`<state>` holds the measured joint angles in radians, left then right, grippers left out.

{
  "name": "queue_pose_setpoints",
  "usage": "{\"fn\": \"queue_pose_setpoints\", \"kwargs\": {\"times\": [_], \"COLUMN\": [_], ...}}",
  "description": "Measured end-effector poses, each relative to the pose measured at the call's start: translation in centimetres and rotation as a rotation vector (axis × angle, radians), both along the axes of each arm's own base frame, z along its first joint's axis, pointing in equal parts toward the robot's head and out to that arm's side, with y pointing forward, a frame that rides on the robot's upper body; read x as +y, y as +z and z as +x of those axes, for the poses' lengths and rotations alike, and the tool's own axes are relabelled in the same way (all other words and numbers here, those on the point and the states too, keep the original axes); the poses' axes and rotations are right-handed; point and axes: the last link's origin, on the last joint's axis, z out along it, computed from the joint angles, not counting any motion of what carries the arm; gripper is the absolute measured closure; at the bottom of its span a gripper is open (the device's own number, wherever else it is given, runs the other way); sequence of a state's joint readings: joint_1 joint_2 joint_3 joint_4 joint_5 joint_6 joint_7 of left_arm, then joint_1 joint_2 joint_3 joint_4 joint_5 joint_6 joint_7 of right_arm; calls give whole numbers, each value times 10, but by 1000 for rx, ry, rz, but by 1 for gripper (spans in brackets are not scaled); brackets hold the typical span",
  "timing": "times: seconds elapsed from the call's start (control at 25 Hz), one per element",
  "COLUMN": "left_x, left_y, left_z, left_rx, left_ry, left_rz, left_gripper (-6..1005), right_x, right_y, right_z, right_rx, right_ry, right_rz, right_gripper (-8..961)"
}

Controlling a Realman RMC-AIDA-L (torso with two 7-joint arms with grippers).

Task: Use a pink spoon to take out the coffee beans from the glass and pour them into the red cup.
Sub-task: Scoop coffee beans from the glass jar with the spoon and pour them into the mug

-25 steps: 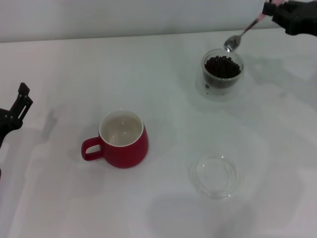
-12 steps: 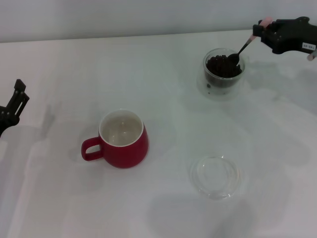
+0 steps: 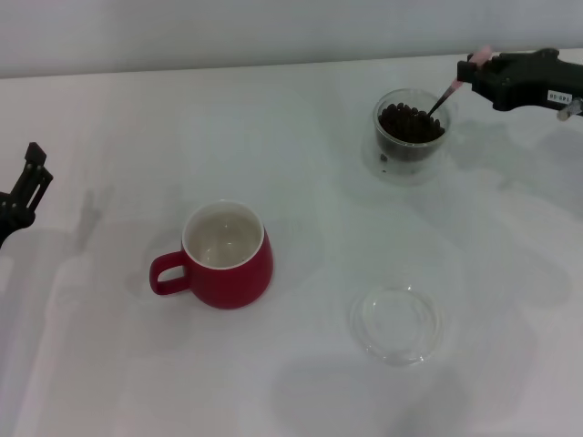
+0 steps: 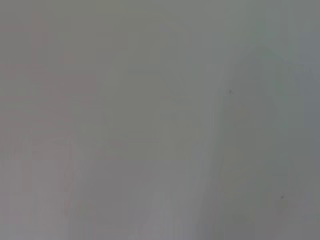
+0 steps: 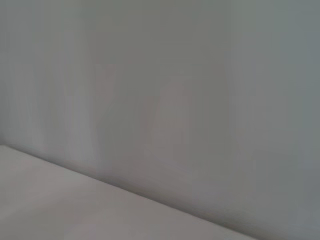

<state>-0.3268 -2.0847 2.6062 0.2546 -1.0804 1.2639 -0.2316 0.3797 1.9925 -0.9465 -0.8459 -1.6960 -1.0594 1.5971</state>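
— Pink spoon (image 3: 444, 97) at upper right of the frame: who has it?
— The right tool (image 3: 480, 71), clamped on the handle; the bowl is sunk among the coffee beans (image 3: 410, 123) in the glass (image 3: 410, 137).
— And the red cup (image 3: 225, 256)?
— Left of centre on the white tabletop (image 3: 301, 182), upright, well apart from the glass. A clear saucer (image 3: 397, 324) lies at lower right.
— The left tool (image 3: 25, 187)?
— At the left edge, empty; whether open or closed, impossible to tell.
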Motion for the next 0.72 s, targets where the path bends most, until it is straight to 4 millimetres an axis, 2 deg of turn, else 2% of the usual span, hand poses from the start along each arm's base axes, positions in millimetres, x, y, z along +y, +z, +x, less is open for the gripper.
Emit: {"fn": "queue_pose_setpoints", "kwargs": {"times": [0.72], "left_x": [1], "left_y": [1], "left_z": [0], "left_rx": [7], "left_ry": [-4], "left_rz": [0], "left_gripper": [108], "right_x": [-3], "right_y": [-7], "right_z": [17], "right_rx": [254], "right_ry": [-282], "right_rz": [-30], "right_gripper": [802]}}
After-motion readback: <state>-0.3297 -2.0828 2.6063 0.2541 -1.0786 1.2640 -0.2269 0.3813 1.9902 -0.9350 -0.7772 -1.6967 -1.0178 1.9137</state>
